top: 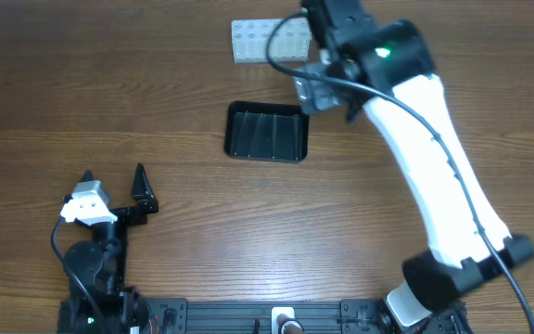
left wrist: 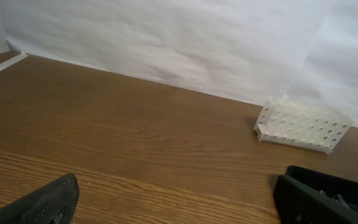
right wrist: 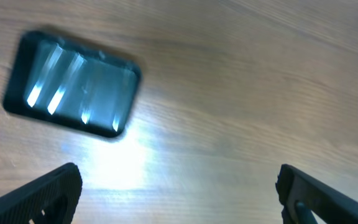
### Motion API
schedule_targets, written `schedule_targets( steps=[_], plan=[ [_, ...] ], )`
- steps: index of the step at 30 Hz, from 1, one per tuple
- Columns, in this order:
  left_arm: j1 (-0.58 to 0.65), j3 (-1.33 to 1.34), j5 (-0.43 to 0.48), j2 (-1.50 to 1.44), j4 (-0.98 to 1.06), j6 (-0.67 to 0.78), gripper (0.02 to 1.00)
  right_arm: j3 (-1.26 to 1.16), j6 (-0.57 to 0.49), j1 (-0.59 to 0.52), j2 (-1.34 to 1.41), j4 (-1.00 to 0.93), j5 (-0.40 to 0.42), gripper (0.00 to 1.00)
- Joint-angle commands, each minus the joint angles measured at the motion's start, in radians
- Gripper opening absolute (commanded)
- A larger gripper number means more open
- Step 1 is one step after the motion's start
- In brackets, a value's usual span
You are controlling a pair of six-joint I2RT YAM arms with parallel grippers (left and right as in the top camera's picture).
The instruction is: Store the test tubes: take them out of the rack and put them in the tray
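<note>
Right wrist view shows the right gripper (right wrist: 178,199) spread wide and empty beside the black tray (right wrist: 73,87), so I'd guess it's heading back: next, return to its rest pose by its base.

Top looks down — left wrist low toward rack (left wrist: 303,124), right above tray (right wrist: 104,93).

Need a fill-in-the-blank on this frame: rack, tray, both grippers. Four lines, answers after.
1. The rack is white; the tray is ___.
2. The arm stretched toward the rack is the ___ one.
3. The left gripper, near its own base, has its fingers ___.
4. The right gripper, fingers wide apart, holds ___.

Missing words: black; right; open; nothing.
</note>
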Motion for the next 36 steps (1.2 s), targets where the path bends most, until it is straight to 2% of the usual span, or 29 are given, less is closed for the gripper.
schedule_targets(
  steps=[1,8,14,19,27,32,36],
  plan=[
    [0.006,-0.005,0.013,-0.008,-0.002,0.015,0.996,0.002,-0.021,-0.034,-0.093,-0.072,0.031,0.993],
    [0.006,-0.005,0.013,-0.008,-0.002,0.015,0.998,-0.162,-0.021,-0.114,-0.311,-0.1,0.031,0.991],
    [0.006,-0.005,0.013,-0.008,-0.002,0.015,0.998,-0.452,-0.021,-0.191,-0.585,-0.013,0.029,0.993],
    [0.006,-0.005,0.013,-0.008,-0.002,0.015,0.998,-0.703,-0.021,-0.256,-0.816,0.153,0.027,0.993],
    [0.006,-0.005,0.013,-0.008,-0.002,0.015,0.998,-1.031,-0.022,-0.316,-1.046,0.568,0.027,0.991],
    [0.006,-0.005,0.013,-0.008,-0.002,0.015,0.998,-1.154,-0.021,-0.32,-1.119,0.652,0.027,0.993],
    [0.006,-0.005,0.013,-0.008,-0.002,0.015,0.998,-1.236,-0.021,-0.32,-1.181,0.798,0.027,0.991]
  ],
)
